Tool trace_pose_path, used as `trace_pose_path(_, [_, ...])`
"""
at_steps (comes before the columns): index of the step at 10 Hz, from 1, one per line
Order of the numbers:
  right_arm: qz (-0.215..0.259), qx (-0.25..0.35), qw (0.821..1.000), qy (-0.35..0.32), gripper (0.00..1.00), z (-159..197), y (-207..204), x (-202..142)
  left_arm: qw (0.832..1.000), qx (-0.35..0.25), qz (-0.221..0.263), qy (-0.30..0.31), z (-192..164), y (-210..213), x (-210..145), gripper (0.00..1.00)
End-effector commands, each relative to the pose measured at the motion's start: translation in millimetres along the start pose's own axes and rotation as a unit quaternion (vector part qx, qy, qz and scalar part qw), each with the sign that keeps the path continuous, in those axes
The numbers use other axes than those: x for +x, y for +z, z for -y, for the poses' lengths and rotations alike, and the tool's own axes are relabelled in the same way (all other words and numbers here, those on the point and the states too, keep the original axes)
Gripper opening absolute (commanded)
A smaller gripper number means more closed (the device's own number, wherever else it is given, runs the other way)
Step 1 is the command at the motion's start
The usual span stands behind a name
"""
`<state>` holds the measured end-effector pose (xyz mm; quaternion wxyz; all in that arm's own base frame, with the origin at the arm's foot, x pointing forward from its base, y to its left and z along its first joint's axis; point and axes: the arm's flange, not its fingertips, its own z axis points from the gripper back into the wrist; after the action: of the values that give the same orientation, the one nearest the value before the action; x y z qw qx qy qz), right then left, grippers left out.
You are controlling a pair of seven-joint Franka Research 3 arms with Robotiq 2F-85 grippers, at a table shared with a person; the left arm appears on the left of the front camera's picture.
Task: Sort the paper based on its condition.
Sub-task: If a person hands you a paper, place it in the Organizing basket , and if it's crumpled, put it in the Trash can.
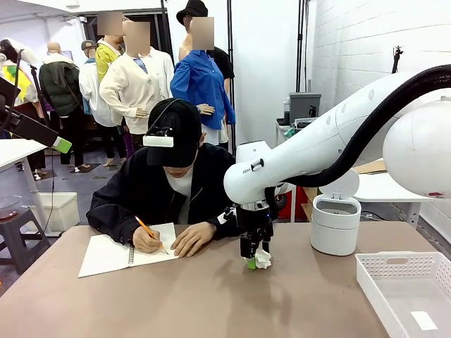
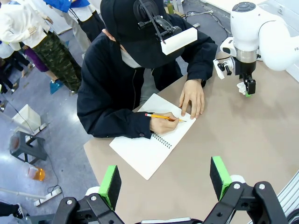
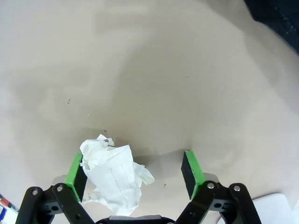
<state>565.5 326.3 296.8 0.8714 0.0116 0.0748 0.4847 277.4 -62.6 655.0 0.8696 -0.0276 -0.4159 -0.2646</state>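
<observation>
Containers stand on the robot's right side of the smooth tan tabletop (image 1: pixel 211 303). A white rectangular plastic basket (image 1: pixel 373 278), with slotted lattice walls, sits at the near right corner. A small flat white rectangle (image 1: pixel 425 320) lies on its floor; I cannot tell whether it is a slip or a label. Farther back stands a white cylindrical bin (image 1: pixel 335 229) with its round lid tipped up behind it. Its inside is hidden.

A crumpled white paper wad (image 1: pixel 263 258) (image 2: pixel 241 86) (image 3: pixel 112 179), lumpy and irregular with torn, ragged edges, lies on the tabletop near the middle, well apart from both containers. The right tool (image 1: pixel 252 260) (image 2: pixel 247 88) (image 3: pixel 133 169) points straight down over it with its black fingers spread wide. The wad sits between the green pads, against one pad and clear of the other, so nothing is clamped.

The left tool (image 2: pixel 164 179) hangs high above the tabletop with its green pads far apart and nothing between them.

Across the tabletop a person (image 1: pixel 169 183) in a dark jacket leans over a white spiral-bound notebook (image 1: pixel 106 255) (image 2: pixel 142 151) lying open and flat. One hand holds a slim yellow pencil (image 1: pixel 146 229) (image 2: pixel 161 116) on the page, and the other rests flat on the page's edge.
</observation>
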Motion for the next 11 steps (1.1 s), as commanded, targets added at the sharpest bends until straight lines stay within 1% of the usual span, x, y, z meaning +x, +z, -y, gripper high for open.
trace_pose_path(1, [0.0,0.0,1.0,0.0,0.83,0,0,0,1.0,-0.002,-0.003,0.001,-1,1,-2,1.0])
trace_pose_path(4, [0.007,0.011,1.0,0.001,0.23,1,2,1,1.0,-0.002,-0.003,0.001,-1,1,-2,1.0])
trace_pose_path(5, [0.01,0.028,0.999,-0.02,0.23,-3,8,0,1.0,-0.002,-0.003,0.001,-1,1,-2,1.0])
trace_pose_path(6, [0.009,0.029,0.999,-0.023,0.23,-8,17,-4,1.0,-0.002,-0.003,0.001,-1,1,-2,1.0])
trace_pose_path(7, [-0.002,0.035,0.999,-0.029,0.23,-13,30,-9,1.0,-0.002,-0.003,0.001,-1,1,-2,1.0])
trace_pose_path(10, [-0.019,0.047,0.997,-0.053,0.23,-21,74,-35,1.0,-0.002,-0.003,0.001,-1,1,-2,1.0])
trace_pose_path(11, [-0.016,0.049,0.997,-0.066,0.23,-22,92,-45,1.0,-0.002,-0.003,0.001,-1,1,-2,1.0])
